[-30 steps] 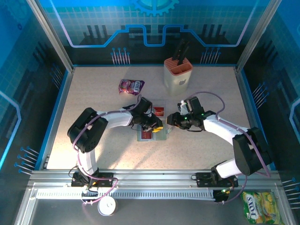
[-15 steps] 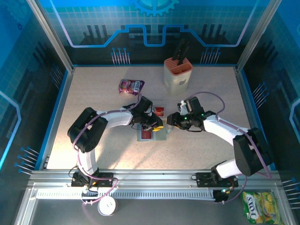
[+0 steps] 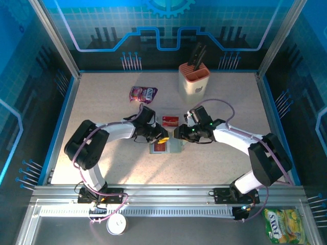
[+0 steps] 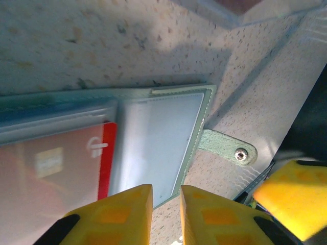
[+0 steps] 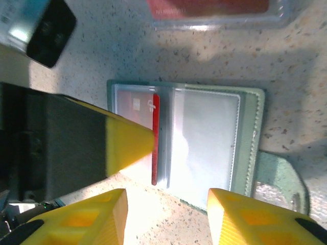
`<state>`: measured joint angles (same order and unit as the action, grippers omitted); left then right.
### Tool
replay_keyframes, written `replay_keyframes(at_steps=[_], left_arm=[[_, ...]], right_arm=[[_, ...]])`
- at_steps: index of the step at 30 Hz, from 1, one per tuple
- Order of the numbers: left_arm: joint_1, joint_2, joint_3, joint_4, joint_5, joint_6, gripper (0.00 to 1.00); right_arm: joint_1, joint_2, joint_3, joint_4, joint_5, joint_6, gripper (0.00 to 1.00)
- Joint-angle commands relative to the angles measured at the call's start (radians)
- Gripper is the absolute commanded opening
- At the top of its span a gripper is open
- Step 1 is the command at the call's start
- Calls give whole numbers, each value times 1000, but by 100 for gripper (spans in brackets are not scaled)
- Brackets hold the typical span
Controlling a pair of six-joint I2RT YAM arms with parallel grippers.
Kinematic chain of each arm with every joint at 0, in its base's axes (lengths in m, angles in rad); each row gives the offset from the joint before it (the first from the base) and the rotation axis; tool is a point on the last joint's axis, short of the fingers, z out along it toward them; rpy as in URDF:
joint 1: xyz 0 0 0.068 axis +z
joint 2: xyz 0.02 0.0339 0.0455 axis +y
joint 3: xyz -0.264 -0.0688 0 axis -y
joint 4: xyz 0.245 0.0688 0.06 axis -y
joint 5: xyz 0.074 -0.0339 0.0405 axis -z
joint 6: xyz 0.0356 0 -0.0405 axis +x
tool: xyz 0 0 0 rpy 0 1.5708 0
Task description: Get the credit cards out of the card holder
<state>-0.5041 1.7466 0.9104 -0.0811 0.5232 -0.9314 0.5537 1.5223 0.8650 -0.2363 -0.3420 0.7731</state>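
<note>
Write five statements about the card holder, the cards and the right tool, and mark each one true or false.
1. The card holder lies open on the table. True.
2. A red card sits in one of its slots. True.
3. The right tool is shut on a card. False: its fingers stand well apart, with nothing gripped between them.
4. The purple pouch lies on top of the card holder. False: it lies apart from it, farther back on the table.
5. A second red card lies on the table outside the card holder. True.
</note>
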Motion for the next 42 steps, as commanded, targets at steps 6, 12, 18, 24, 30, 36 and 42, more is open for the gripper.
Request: replay_keyframes(at_steps=[6,12,18,24,30,36,42], left_arm=[[60,-111,-89,-12,35,52,21],[75,-154,-137,-27,8,59,21],[81,-195,-190,-25,-16,49,19],[93,-225,-222,-33,-50,38,17],[103,-224,-218,-47,-57,47,15],[108,-230,-217,-60,-89,42,11],[108,-221,-214,-60,-91,42,10]], right_arm=[[68,79,82,-26,15,17,46],[93,140,123,-18,-13,12,46],[108,197,156,0,-47,5,45],[114,247,176,26,-77,-3,45],[116,268,174,49,-101,-1,44],[117,283,167,64,-110,-1,43],[118,303,177,69,-122,-5,43]])
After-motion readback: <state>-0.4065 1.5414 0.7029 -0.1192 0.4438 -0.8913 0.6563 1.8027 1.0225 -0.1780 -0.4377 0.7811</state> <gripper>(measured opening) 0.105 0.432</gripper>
